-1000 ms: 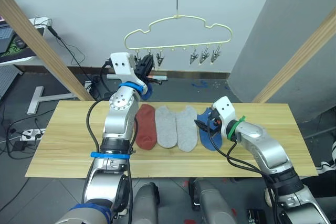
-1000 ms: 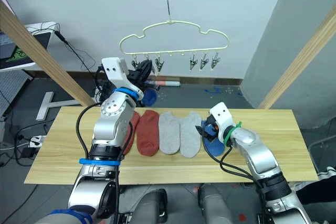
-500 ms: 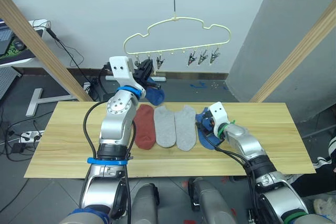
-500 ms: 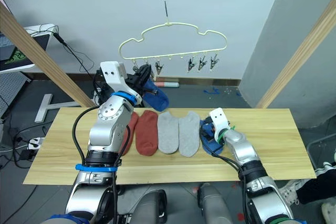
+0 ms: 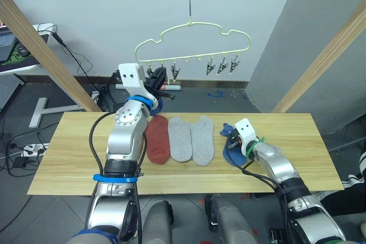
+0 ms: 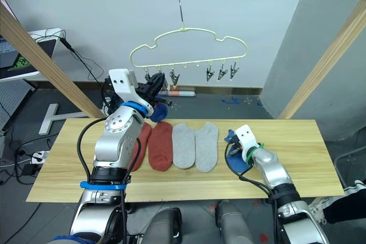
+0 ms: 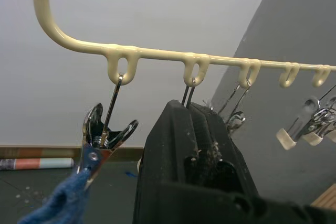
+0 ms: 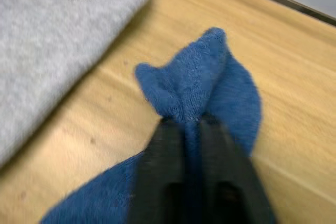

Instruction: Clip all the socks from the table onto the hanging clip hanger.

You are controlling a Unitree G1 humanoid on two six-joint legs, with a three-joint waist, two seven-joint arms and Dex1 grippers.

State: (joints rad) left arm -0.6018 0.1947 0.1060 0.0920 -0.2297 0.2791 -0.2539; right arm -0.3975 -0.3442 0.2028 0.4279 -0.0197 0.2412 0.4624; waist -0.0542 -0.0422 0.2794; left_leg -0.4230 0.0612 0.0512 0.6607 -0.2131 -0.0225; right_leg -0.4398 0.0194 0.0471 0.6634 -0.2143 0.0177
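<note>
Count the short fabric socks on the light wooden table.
5: two rust-red socks leftmost, one partly hidden; two light grey socks mid-row; one blue sock in the right gripper.

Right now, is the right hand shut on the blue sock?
Shut: the right hand pinches a bunched fold of the blue sock, the rest lying on the table.

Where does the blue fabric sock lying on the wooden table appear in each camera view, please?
Left eye view: blue fabric sock, right of the table's middle.
Right eye view: same place.
Right wrist view: pinched in the right hand.
Shared landmark: the light grey sock alongside it.
</note>
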